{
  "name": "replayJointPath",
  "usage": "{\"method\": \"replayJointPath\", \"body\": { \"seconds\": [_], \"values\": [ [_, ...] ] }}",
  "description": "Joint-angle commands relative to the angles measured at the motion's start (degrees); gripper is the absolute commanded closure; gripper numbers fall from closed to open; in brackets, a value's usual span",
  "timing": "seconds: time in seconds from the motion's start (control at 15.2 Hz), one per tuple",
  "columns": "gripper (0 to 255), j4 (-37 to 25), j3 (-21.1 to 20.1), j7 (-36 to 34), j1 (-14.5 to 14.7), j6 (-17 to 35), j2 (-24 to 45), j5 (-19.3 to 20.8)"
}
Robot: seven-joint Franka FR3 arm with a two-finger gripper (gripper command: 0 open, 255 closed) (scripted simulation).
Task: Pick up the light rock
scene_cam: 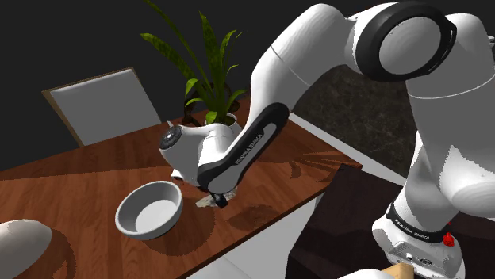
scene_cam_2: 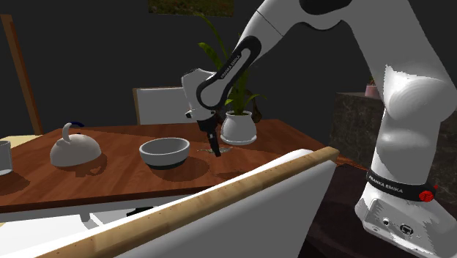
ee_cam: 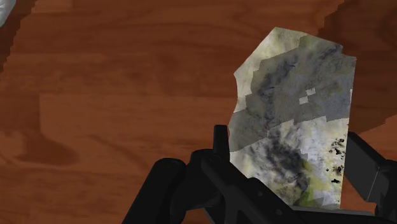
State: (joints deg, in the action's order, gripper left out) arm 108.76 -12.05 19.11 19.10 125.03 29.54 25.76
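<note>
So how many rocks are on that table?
1: the rock sits on the table beside the bowl, between the gripper's open fingers. The arm could hide others.

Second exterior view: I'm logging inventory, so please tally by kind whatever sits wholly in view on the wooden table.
Bowl: 1
Rock: 1
Potted plant: 1
Domed white piece with a handle: 1
Total: 4
</note>
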Motion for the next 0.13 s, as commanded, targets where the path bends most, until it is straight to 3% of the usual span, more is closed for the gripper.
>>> {"method": "replayJointPath", "body": {
  "seconds": [0.0, 0.07],
  "values": [
    [255, 0.01, -0.14, 0.34, -0.12, -0.60, -0.65, -0.28],
    [255, 0.01, -0.14, 0.34, -0.12, -0.60, -0.65, -0.28]
  ]
}}
